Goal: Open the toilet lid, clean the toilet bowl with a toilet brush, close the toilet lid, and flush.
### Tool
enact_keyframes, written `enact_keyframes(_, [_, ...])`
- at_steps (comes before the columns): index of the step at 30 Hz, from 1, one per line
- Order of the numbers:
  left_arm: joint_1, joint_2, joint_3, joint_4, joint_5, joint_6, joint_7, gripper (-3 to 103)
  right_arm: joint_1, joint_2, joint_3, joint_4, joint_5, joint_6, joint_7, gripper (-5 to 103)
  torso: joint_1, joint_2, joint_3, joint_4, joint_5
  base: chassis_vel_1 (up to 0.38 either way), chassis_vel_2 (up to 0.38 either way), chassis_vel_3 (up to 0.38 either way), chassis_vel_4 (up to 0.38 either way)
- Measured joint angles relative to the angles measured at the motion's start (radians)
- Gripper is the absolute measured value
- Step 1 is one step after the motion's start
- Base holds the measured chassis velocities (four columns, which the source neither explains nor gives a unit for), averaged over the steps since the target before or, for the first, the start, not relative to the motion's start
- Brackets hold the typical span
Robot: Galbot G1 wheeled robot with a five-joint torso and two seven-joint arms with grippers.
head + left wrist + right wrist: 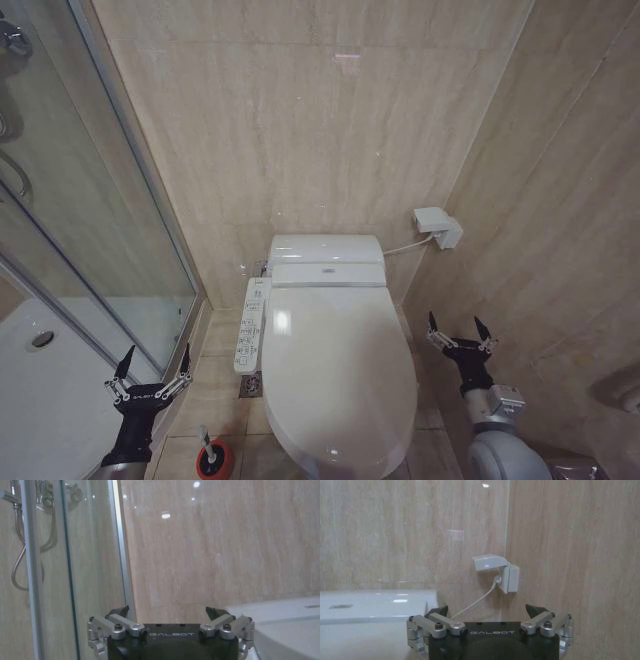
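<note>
The toilet lid (335, 375) lies shut, flat over the toilet bowl (425, 392), whose white ceramic shows only as a narrow margin below the lid's edge. The lid's long axis runs from the hinge at the tank housing (326, 260), against the back wall, out to its rounded front edge nearest the robot. Opening it means getting under that front or side rim and swinging it up toward the wall, so the rim's position between the two arms is what matters.

The right gripper (459, 336) hangs just off the lid's right edge, about level with its middle, fingers spread and pointing toward the back wall. The left gripper (150, 372) is also spread wide and empty, but it stands well apart from the lid, on the far side of the side button panel (252, 325), beside the glass shower door (90, 230). By my judgement the right arm is the nearer one for lifting the lid.

The toilet brush (212, 455) stands in its round red holder on the floor by the lid's front left corner, close below the left gripper, so that arm looks better placed for the brush.

The right wrist view adds the wall socket (497, 570) with its cord beside the tank; the left wrist view shows the left gripper (170, 615) facing the wall, with a shower hose (22, 555) behind the glass.
</note>
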Motion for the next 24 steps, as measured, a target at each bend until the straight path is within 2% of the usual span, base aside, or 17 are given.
enact_keyframes(24, [0.000, 0.000, 0.000, 0.000, 0.000, 0.000, 0.000, 100, -0.001, 0.000, 0.000, 0.001, 0.001, -0.002, 0.001, 100, 0.000, 0.000, 0.000, 0.0000, 0.0000, 0.000, 0.000, 0.000, 0.000])
